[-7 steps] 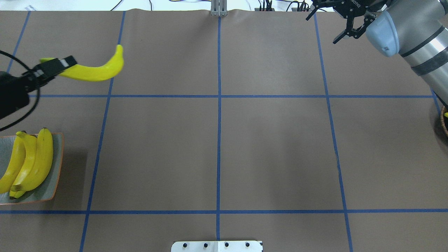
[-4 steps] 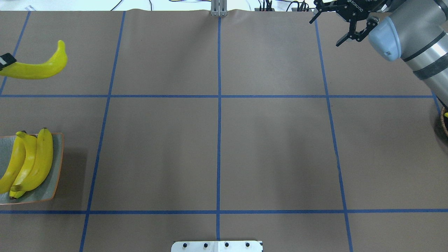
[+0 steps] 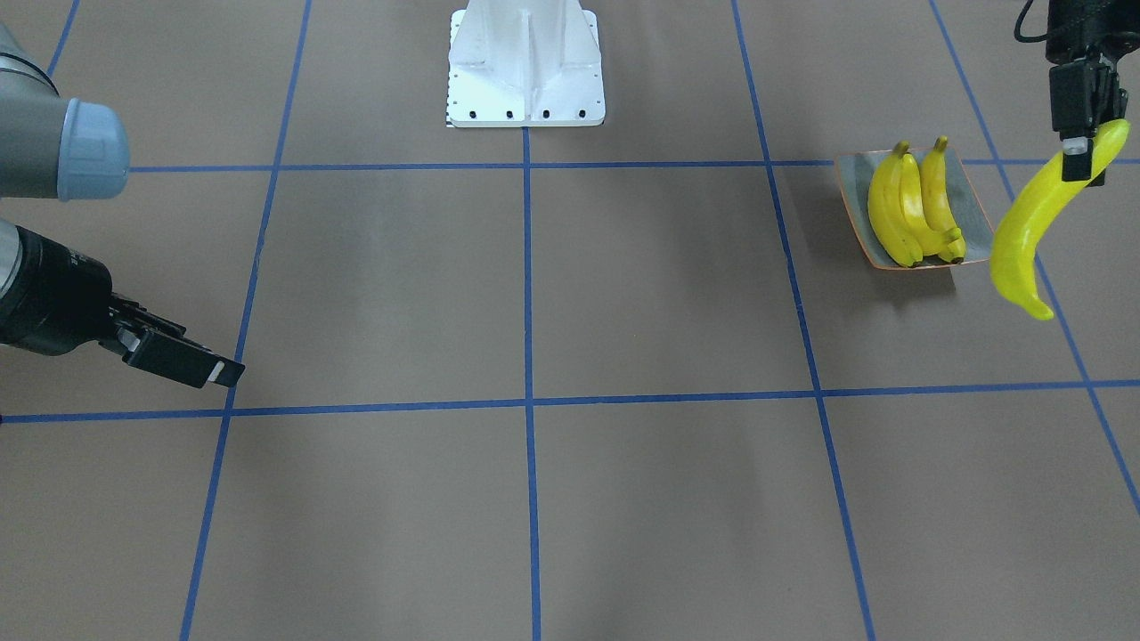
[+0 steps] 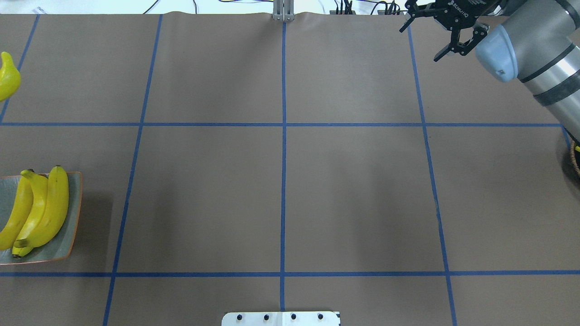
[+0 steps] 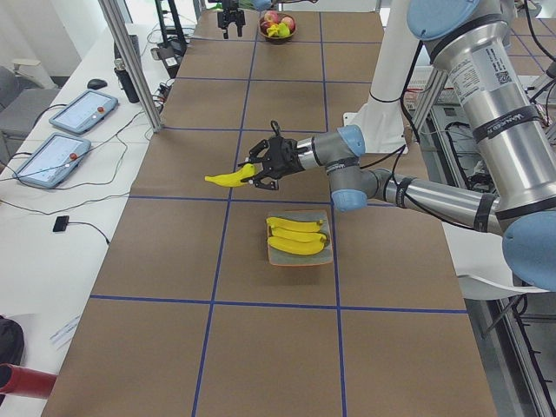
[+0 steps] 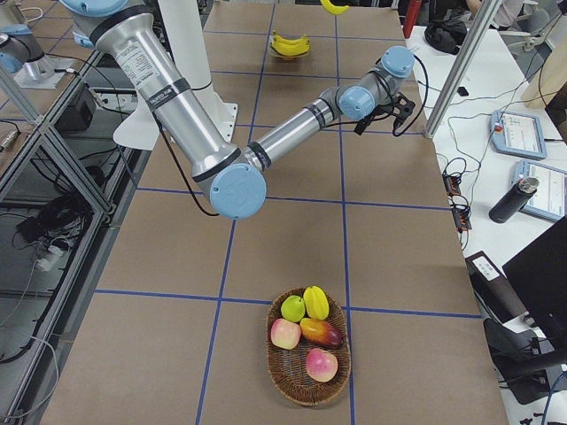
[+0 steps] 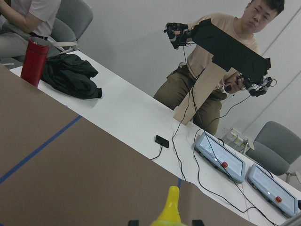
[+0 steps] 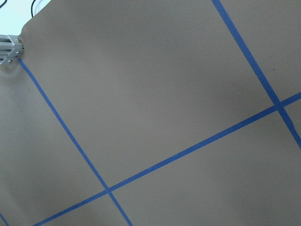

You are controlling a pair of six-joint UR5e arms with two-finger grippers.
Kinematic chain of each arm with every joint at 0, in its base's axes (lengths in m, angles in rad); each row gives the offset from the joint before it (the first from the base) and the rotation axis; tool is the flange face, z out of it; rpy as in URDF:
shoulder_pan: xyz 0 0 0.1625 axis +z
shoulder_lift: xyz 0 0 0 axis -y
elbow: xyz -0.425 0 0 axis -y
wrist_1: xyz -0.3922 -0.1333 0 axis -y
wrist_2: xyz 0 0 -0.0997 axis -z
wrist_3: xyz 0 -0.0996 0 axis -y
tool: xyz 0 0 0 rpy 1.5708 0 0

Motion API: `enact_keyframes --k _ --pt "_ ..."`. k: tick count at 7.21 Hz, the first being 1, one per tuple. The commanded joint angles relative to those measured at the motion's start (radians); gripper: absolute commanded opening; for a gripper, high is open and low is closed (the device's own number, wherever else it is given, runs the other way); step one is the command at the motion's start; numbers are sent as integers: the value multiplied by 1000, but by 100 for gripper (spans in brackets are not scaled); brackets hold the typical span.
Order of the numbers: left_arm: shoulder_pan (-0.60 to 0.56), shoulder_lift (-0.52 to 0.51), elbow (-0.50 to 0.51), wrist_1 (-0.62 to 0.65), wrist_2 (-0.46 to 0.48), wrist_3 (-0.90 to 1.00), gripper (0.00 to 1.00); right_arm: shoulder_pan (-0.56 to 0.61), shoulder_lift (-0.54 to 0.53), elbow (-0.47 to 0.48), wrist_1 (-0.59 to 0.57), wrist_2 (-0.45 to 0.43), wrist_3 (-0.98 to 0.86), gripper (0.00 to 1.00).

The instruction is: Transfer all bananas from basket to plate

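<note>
Clamping a banana (image 3: 1015, 233) mostly cut off overhead: left jaws; right jaws apart.

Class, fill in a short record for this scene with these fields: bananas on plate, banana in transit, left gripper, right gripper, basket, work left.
bananas on plate: three bananas lying side by side on the plate
banana in transit: held banana, in the air to one side of the plate, not over it
left gripper: left gripper shut on one end of the held banana
right gripper: right gripper open and empty
basket: basket holds other fruit; no banana seen in it
work left: set the held banana on the plate
</note>
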Motion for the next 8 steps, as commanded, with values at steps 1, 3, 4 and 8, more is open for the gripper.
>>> enact_keyframes --k 1,3,4,8 --pt "139 11 0 54 151 -38 0 -13 -1 3 0 -22 1 100" --pt "237 29 -2 66 207 -56 0 -25 -1 8 0 -39 4 100" --pt "399 43 -3 80 368 -85 0 -31 -3 14 0 -51 17 100" --pt "691 50 -2 155 677 -133 0 -42 -6 12 2 -68 13 100"
